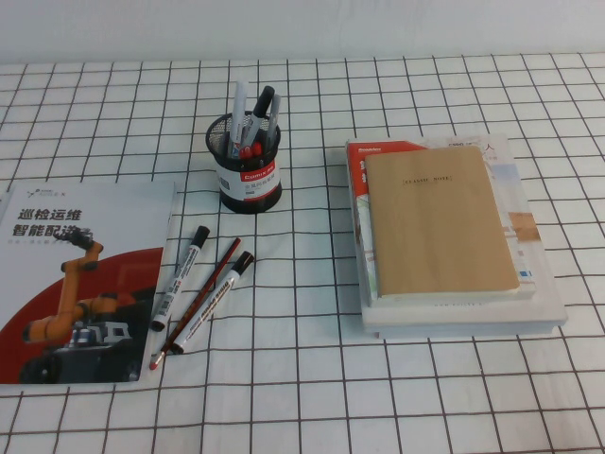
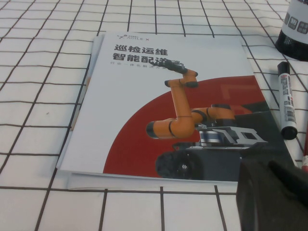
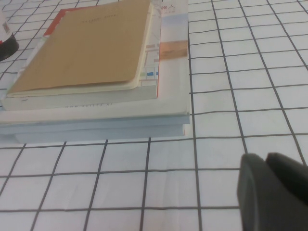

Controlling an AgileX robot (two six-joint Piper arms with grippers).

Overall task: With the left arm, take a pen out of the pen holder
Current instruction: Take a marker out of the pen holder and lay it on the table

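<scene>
Checked tablecloth (image 1: 378, 397) spreads beneath the closed left gripper (image 2: 267, 168) at a brochure (image 2: 144, 96), the pen holder (image 1: 250, 180) and its upright pens (image 1: 253, 113) ahead to its right, right gripper (image 3: 266, 161) idle beside books (image 3: 96, 57).

Robot-arm brochure (image 1: 80, 284) lies flat on the black-gridded white tablecloth (image 1: 312, 378) at the left, well apart from a stack of books (image 1: 463, 317) at the right with a tan notebook (image 1: 437, 219) on top.
</scene>
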